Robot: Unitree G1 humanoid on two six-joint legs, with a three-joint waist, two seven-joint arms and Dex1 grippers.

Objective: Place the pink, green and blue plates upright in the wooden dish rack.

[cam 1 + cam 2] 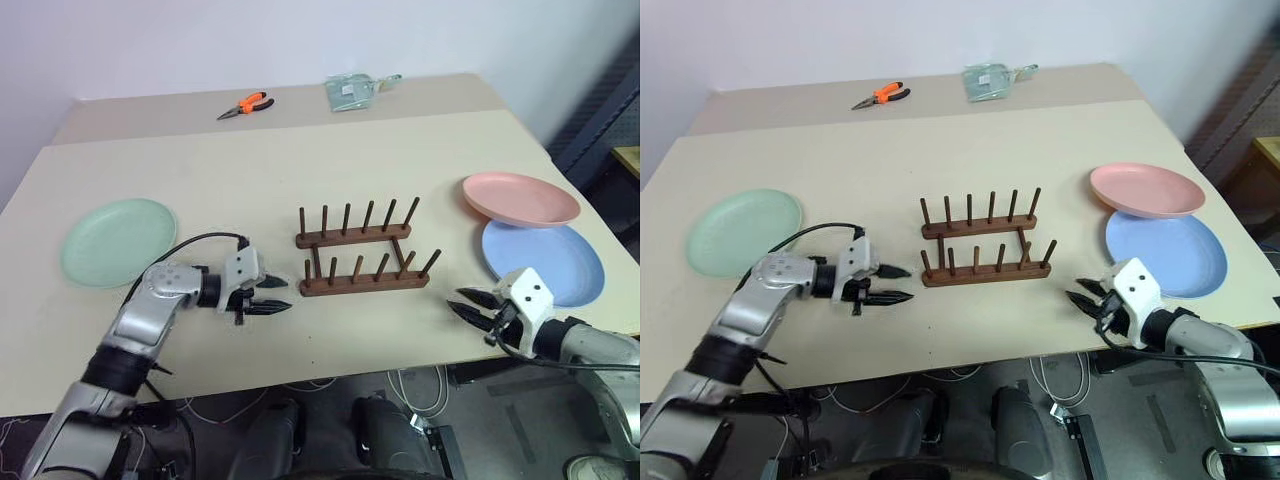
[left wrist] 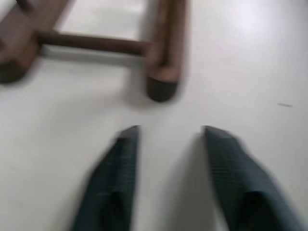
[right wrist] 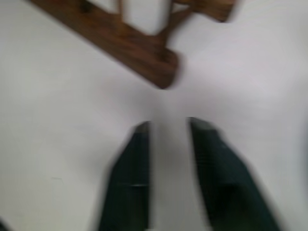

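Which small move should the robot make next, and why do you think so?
Probably swing the right gripper right to the pink plate. All three plates lie flat on the table, the wooden dish rack holds none, and both grippers carry nothing. The pink plate overlaps the blue plate, so pink comes first.

Both arms are silver-grey metal with rounded joint housings and black bands between segments. Each wrist carries a white block, and each gripper, left [image 1: 270,296] and right [image 1: 474,304], ends in two tapered black fingers. A black cable loops over the left forearm.
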